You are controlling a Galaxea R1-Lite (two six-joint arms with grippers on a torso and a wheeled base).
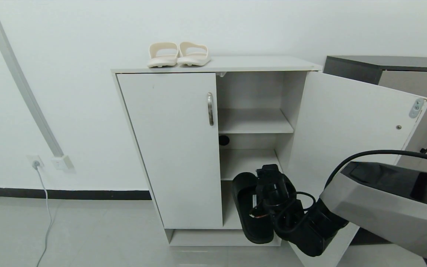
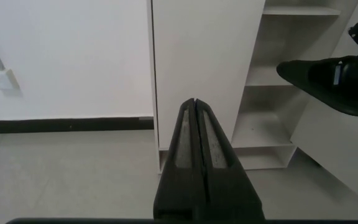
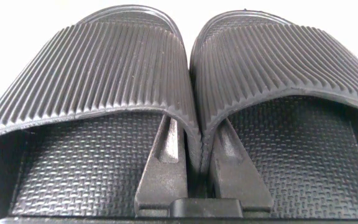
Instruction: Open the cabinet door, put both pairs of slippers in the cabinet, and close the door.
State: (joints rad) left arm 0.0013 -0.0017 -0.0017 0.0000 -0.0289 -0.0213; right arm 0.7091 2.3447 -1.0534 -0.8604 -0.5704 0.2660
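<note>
left gripper point(image 2: 194, 134) jaws pressed together, nothing in them. beige pair point(image 1: 178, 54) up top centre on the cabinet point(image 1: 169, 148), its right door point(image 1: 343, 122) hanging open. lower right, right gripper point(image 3: 196, 140) clamped on the black pair point(image 1: 248, 215), in front of the bottom shelf

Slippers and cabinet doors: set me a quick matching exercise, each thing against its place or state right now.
Things:
1. cream slippers
2. black slippers
3. left door
4. right door

Places or states:
A. swung open
B. on top of the cabinet
C. shut
D. clamped in the right gripper

Pairs: 1-B, 2-D, 3-C, 4-A
</note>
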